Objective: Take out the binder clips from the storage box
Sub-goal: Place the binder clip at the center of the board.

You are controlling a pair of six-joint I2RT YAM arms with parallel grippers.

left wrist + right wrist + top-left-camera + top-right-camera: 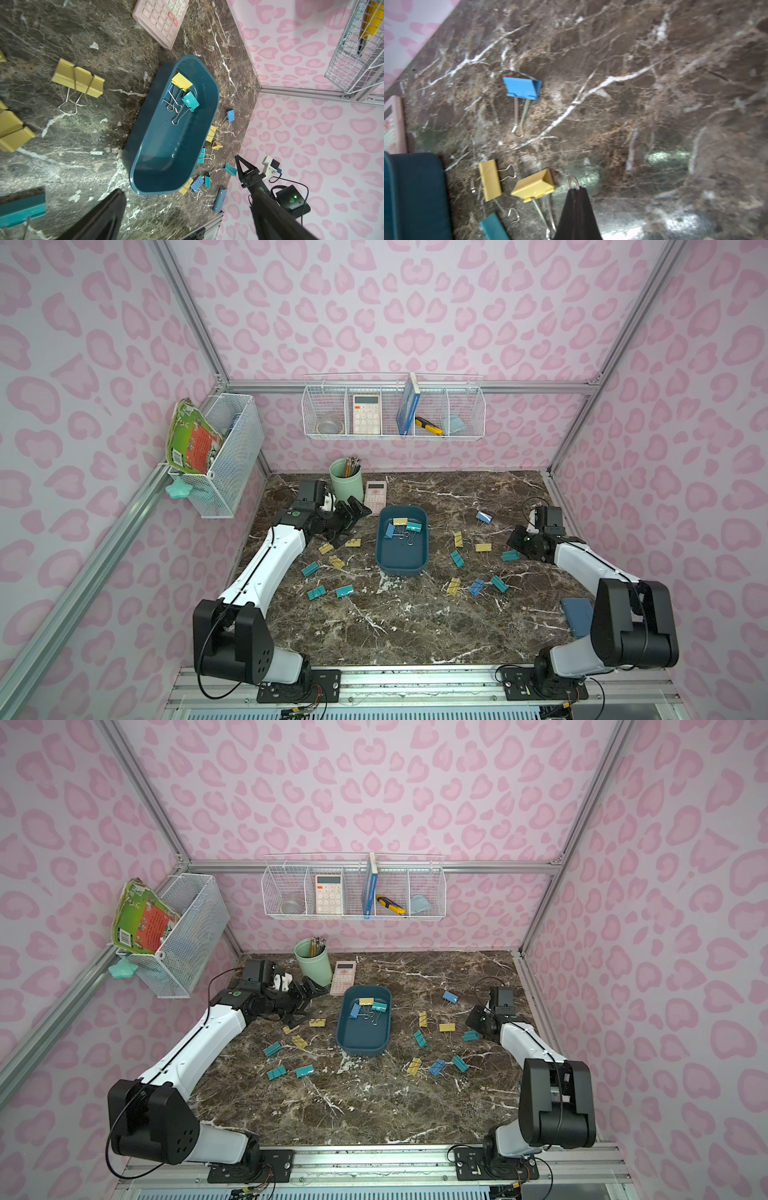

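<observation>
Left gripper (356, 526) is spread wide open, held high over the marble table (395, 635) on the left side of the storage box (401, 560). A yellow clip (352, 543) lies flat on the table right by it.

Right gripper (575, 189) is over on the other side of the box with its fingers pressed together. In the right wrist view a silver wire loop (573, 182) pokes out right at the tip, but honestly I can't tell if it's pinched or just lying underneath. A teal clip (510, 556) sits just beside that gripper in both top views.

The box is mid-table, just in front of the pink calculator (375, 497) and near the mint-green pencil cup (347, 485). Three binder clips (400, 521) are inside, bunched at the far end: one yellow, one teal, one blue, with their wire handles tangled together. Six more are scattered on the table left of the box, and eight on the right.
</observation>
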